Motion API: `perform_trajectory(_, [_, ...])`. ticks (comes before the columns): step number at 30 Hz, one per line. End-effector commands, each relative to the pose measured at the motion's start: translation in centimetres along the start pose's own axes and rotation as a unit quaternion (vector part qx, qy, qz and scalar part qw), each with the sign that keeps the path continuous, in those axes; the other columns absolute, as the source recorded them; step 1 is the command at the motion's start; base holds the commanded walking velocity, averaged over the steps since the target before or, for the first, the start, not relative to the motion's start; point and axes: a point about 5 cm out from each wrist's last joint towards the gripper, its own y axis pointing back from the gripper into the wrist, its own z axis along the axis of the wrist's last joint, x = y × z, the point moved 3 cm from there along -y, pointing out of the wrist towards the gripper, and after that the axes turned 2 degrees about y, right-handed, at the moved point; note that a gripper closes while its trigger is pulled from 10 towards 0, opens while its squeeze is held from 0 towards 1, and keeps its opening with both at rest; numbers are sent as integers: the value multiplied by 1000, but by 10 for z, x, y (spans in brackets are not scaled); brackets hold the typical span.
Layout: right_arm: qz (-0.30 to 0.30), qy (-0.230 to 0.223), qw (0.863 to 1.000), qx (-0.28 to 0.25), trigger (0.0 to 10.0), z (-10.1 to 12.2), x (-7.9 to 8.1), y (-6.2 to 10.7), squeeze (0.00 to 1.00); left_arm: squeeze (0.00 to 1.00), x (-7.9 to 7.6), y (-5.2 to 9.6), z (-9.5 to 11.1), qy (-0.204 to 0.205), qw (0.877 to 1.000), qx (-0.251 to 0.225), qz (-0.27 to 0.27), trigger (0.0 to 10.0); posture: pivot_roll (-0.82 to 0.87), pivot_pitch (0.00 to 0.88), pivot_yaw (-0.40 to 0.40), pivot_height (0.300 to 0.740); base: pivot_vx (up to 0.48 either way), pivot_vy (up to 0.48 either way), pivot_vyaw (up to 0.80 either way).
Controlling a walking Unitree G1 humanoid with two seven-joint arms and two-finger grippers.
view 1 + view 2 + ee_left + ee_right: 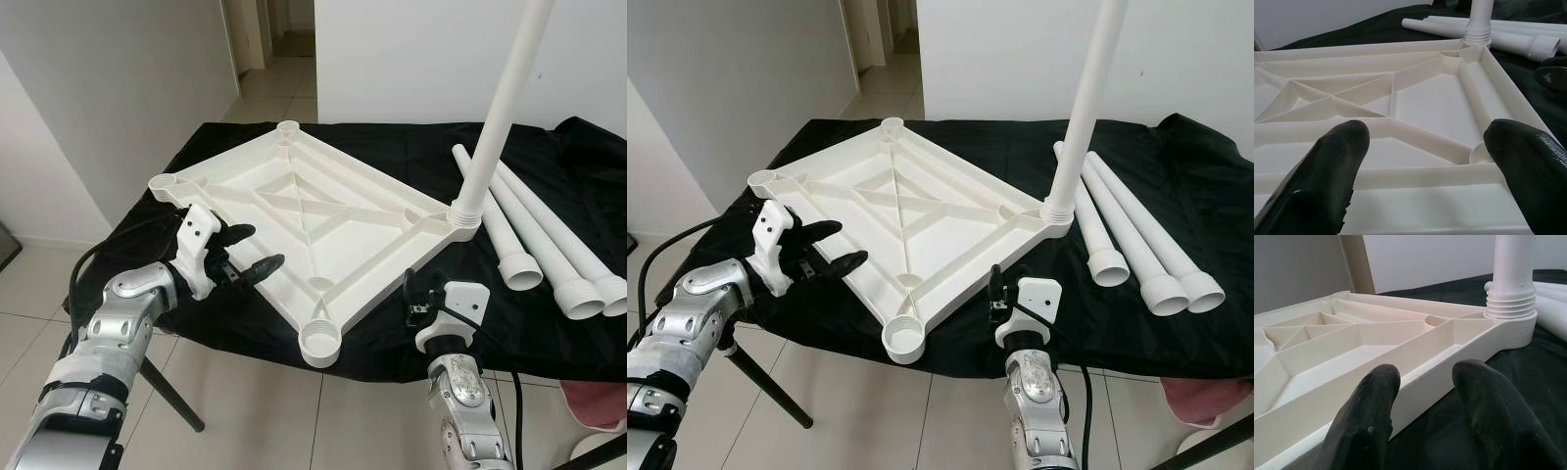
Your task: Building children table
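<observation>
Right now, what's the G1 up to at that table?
It is assembling a child's table. The white tabletop lies upside down on a black cloth, with one leg already standing in a corner socket. Three loose legs lie beside it on the robot's right. The left gripper is open at the tabletop's near-left edge, and the right gripper is open, its fingers short of the near-right rim. Neither is closed on anything yet; three corner sockets are still empty.

Black-draped table (549,166): tabletop (313,220), loose legs (534,230)
</observation>
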Motion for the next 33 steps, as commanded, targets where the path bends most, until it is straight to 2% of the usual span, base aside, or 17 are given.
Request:
perform_trajectory(1, [0,-8,1000,4,10000,-4,3,1,0,0,4,3,-5,8,1000,7,20,10000,28,115,96,740,0,0,0])
perform_trajectory(5, [0,-7,1000,4,10000,-4,3,1,0,0,17,4,-4,12,997,6,72,10000,26,111,97,740,0,0,0])
perform_trajectory(13, [2,-8,1000,3,10000,-3,4,1,0,0,23,3,-3,23,995,-1,101,10000,27,111,97,740,0,0,0])
perform_trajectory(29, [-1,-9,1000,3,10000,-3,5,2,0,0,26,3,-2,22,994,1,105,10000,28,114,104,740,0,0,0])
perform_trajectory(31, [0,-10,1000,3,10000,-3,5,2,0,0,13,1,0,19,999,-11,49,10000,28,115,104,740,0,0,0])
perform_trajectory(32, [0,-9,1000,3,10000,-4,4,2,0,0,8,1,3,34,999,-25,29,0,28,115,101,740,0,0,0])
perform_trajectory(33, [0,-9,1000,3,10000,-3,4,2,0,0,6,1,5,45,998,-34,19,0,29,117,102,740,0,0,0])
